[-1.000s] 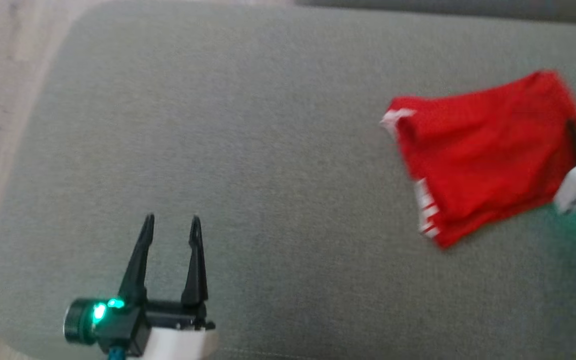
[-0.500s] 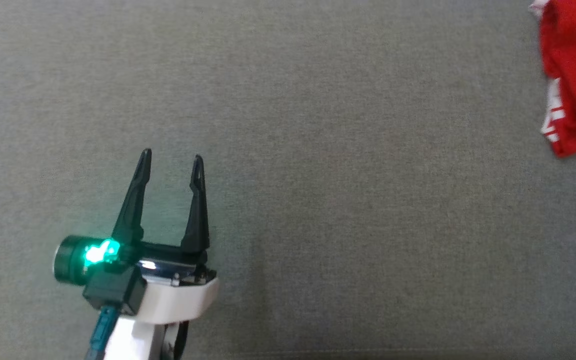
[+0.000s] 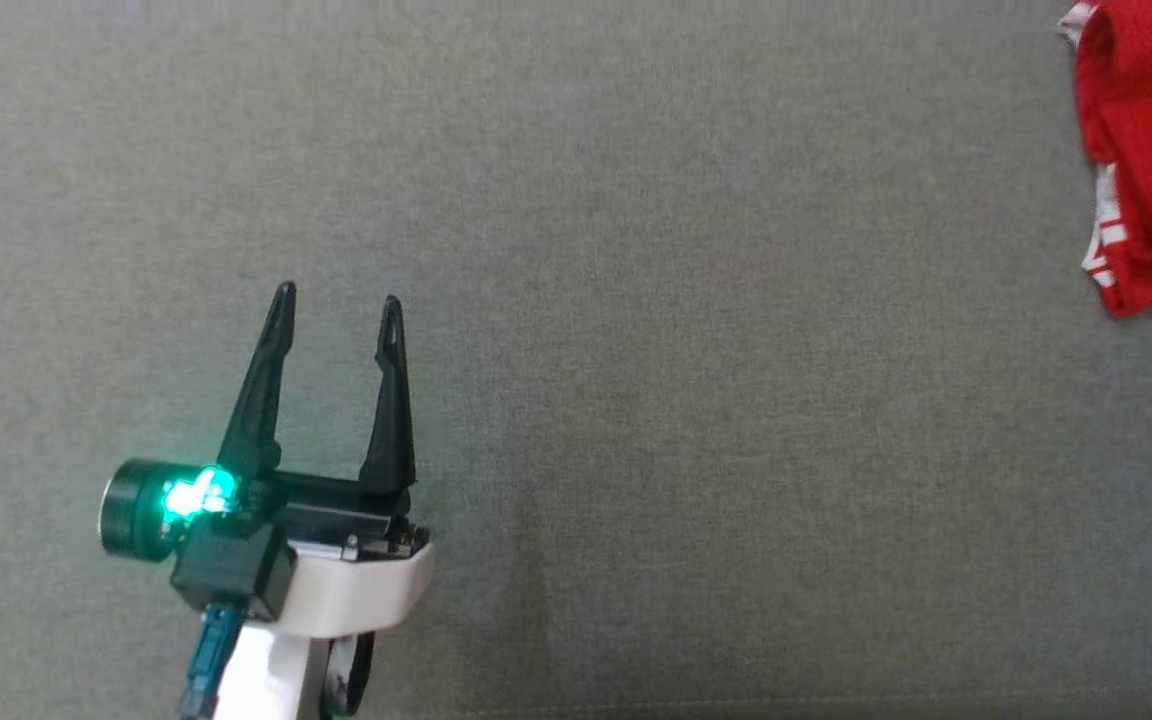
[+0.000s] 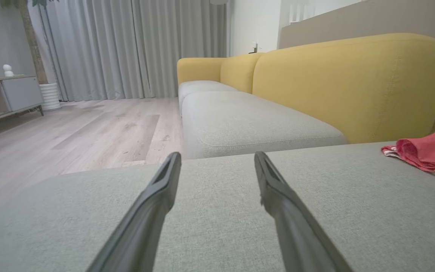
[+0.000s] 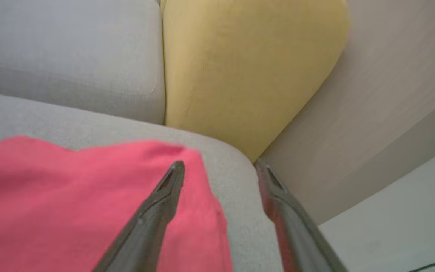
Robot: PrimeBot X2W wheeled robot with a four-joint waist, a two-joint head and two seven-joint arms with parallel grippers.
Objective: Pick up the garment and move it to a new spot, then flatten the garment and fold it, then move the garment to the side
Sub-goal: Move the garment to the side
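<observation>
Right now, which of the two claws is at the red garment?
The right gripper, open at the red garment; the left gripper hovers over bare grey seat cushion.

Over the cushion [image 3: 686,400], your left gripper [image 3: 338,296] hangs at left; the garment [image 3: 1151,150] lies well apart at right, seemingly near the backrest [image 4: 349,87].

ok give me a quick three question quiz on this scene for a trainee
1. True or false: the left gripper is open, well apart from the red garment.
2. The sofa backrest is: A yellow, B blue, C black.
3. Fill in: the fingers of the right gripper stand ____ (open or shut).

Key: 1 true; 2 A; 3 open
</observation>
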